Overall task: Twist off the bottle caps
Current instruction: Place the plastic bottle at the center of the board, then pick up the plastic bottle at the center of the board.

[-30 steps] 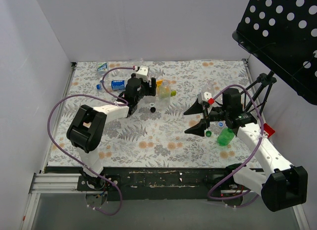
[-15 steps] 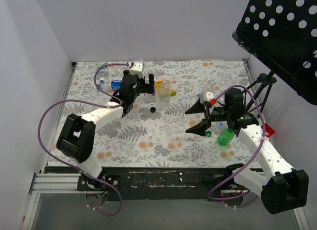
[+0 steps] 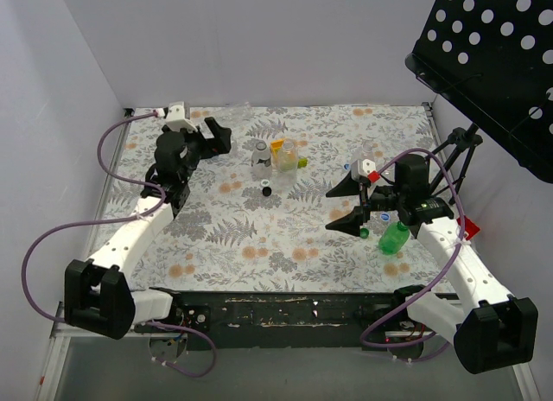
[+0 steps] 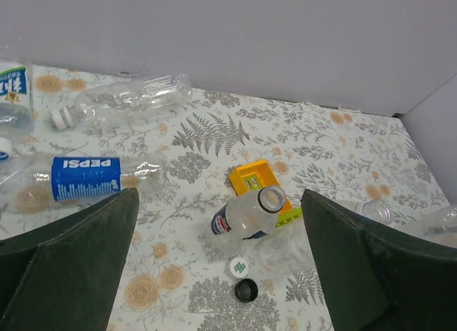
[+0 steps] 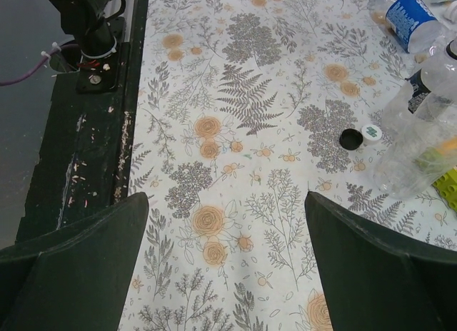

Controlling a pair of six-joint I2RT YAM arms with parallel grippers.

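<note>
The left gripper point(image 3: 214, 136) hangs over the far-left part of the floral table point(image 3: 259, 237), its fingers point(image 4: 71, 267) spread wide and holding nothing; below it a Pepsi bottle point(image 4: 86, 177) lies on its side, with a capped clear bottle point(image 4: 121, 99) lying beyond it; an uncapped bottle point(image 4: 246, 217) stands against a yellow box point(image 4: 257, 180); a white cap point(image 4: 238, 265) and a black cap point(image 4: 246, 290) sit side by side on the table just in front of it. The right gripper point(image 3: 344, 206) is likewise spread and empty (nothing between its fingers); a green bottle point(image 3: 394, 238) stands just beside it, with a green cap point(image 3: 364, 233) near its lower finger.
</note>
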